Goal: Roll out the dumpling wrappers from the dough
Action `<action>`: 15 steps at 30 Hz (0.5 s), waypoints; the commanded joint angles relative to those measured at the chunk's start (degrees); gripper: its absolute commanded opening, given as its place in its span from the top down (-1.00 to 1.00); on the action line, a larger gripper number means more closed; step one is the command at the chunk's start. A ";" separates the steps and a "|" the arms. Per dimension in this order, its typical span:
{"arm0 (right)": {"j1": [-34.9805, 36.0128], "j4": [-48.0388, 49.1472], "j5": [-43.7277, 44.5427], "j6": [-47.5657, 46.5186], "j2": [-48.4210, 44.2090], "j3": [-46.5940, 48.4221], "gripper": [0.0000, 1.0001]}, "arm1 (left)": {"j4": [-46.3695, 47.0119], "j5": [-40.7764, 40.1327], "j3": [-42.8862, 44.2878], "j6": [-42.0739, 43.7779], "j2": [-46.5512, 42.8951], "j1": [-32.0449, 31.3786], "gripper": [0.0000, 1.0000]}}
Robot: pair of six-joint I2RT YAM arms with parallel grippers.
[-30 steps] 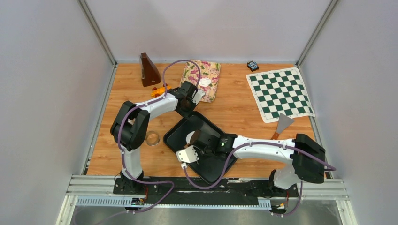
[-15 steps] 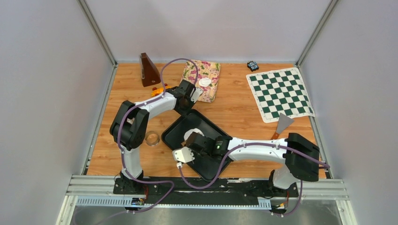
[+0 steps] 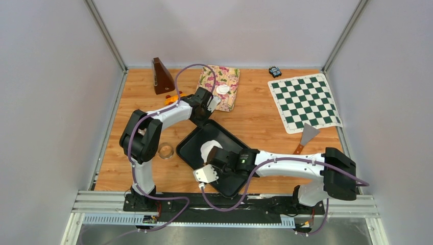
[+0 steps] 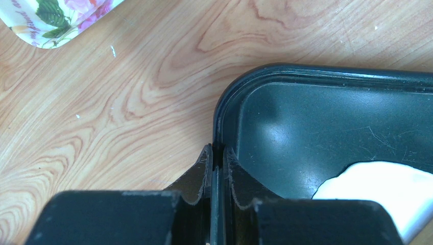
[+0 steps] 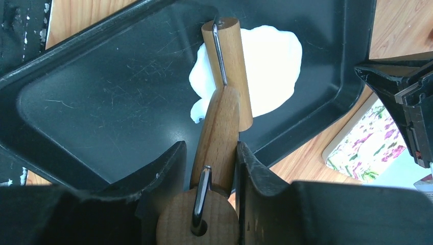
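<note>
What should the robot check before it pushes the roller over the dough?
1. Tray held steady: the left end effector pinches the rim of the black tray: ok.
2. Tool gripped: the right end effector is closed on the handle of the roller: ok.
3. Roller lying over the dough: ok.
4. Dough inside the tray: ok.
5. Dough thin enough: cannot tell.

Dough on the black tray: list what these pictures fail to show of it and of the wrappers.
Top view: the right gripper and roller cover the dough's near edge.
Left wrist view: the frame edge and the left gripper, shut on the tray, cut the dough off.
Right wrist view: the roller hides the dough beneath it.
Top view: the wrappers on the floral tray are too small to count.
</note>
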 commanded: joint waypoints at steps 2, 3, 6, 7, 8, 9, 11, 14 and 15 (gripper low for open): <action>0.50 -19.60 -10.88 7.09 6.65 -5.42 1.00 | 3.01 -1.81 1.97 0.46 -2.57 0.51 1.00; 0.21 -18.07 -9.33 7.22 7.21 -5.11 1.00 | 3.05 -1.69 1.94 0.46 -2.58 0.51 1.00; -1.51 -14.31 -7.39 6.87 8.86 -3.92 1.00 | 2.87 -1.22 1.92 0.39 -2.76 0.47 1.00; -2.25 -12.79 -7.25 6.81 9.70 -3.87 1.00 | 2.92 -1.26 1.78 0.43 -2.86 0.47 1.00; -2.70 -11.46 -5.68 6.75 10.31 -3.89 1.00 | 2.96 -1.28 1.71 0.50 -3.10 0.49 1.00; -3.00 -10.06 -4.62 6.72 11.04 -3.92 1.00 | 3.01 -1.30 1.48 0.54 -3.20 0.50 1.00; -3.57 -7.44 -2.91 7.39 12.28 -3.81 1.00 | 3.15 -1.11 1.28 0.48 -3.43 0.47 1.00; -4.41 -5.26 -1.62 9.16 14.02 -2.56 1.00 | 3.25 -0.90 1.15 0.42 -3.57 0.49 1.00; -4.60 -4.83 -1.32 9.56 14.35 -2.26 1.00 | 3.24 -0.78 1.12 0.39 -3.52 0.50 1.00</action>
